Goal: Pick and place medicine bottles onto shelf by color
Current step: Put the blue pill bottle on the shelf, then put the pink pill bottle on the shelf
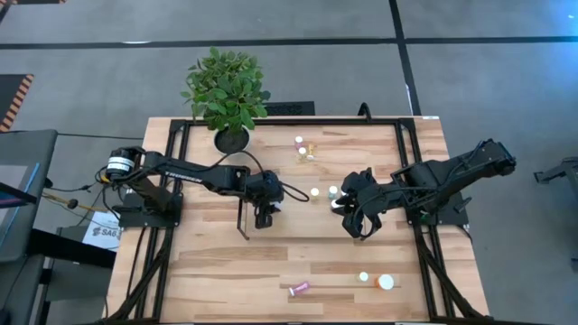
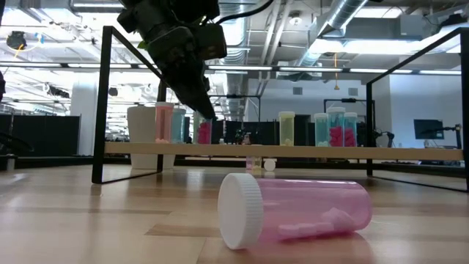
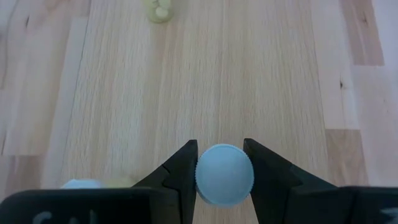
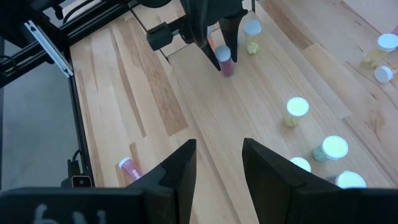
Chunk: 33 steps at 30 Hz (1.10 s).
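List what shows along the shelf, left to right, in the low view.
White pot, pink bottle, teal bottle, dark pink bottle in the left pincer, yellow bottle, group of teal bottles.

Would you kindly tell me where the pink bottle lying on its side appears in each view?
High: pink bottle, bottom centre.
Low: large in the foreground.
Left wrist: not in it.
Right wrist: by the black frame rail, at.
Shared landmark: left gripper, shut on a white-capped bottle.

Grey floor (image 1: 488, 23), exposed ceiling ducts (image 2: 352, 15), bright strip lights (image 2: 322, 70).
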Motion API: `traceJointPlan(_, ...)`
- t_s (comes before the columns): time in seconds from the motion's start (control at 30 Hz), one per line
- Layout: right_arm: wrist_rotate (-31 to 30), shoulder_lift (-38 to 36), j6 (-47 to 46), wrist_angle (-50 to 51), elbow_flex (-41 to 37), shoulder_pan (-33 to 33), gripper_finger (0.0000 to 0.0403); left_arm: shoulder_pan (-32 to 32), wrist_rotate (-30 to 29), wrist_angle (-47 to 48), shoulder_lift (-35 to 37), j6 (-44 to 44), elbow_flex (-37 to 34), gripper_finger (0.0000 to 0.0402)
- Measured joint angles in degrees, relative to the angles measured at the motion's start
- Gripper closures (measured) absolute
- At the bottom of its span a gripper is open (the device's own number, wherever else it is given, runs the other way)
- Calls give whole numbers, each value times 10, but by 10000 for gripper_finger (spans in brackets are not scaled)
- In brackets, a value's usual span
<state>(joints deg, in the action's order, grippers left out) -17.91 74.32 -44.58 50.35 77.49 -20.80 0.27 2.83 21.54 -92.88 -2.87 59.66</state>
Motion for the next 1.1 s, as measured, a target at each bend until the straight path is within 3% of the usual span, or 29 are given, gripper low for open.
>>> traceJointPlan(0.13,0,0,0,0,0,0,249,0,0,0,0,-11,0,295)
traceJointPlan(0.43,0,0,0,0,0,0,249,0,15,5,0,-10,-2,237)
traceJointPlan(0.83,0,0,0,0,0,0,249,0,38,-10,50,-14,-2,233)
traceJointPlan(1.1,0,0,0,0,0,0,249,-24,46,-74,88,-39,-1,233)
